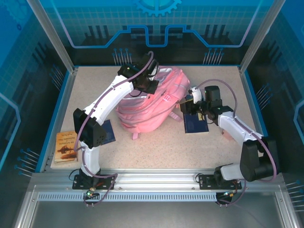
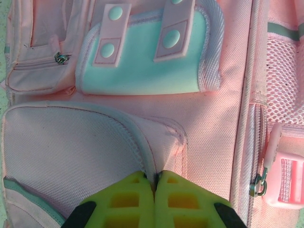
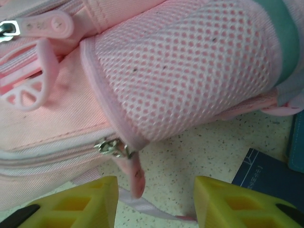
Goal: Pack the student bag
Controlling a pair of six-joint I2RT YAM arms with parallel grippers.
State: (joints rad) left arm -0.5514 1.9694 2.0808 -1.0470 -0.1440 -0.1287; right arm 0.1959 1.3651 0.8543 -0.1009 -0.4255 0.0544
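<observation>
Student bag (image 1: 152, 107) — front up, long axis diagonal.

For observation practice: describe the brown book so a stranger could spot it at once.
From the pink backpack mid-table, look to the near left corner, beside the left arm's base. The book lying there is tan-covered; the other books are dark blue.

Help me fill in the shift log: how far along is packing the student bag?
Nothing looks packed yet: a dark blue book, a second blue book and a tan book lie on the table, outside the student bag. In hand: the left gripper is shut on the front pocket's piping; the right gripper stands open with a zip's pull tab between its fingers. Left: open the zip, load the books, close up.
</observation>
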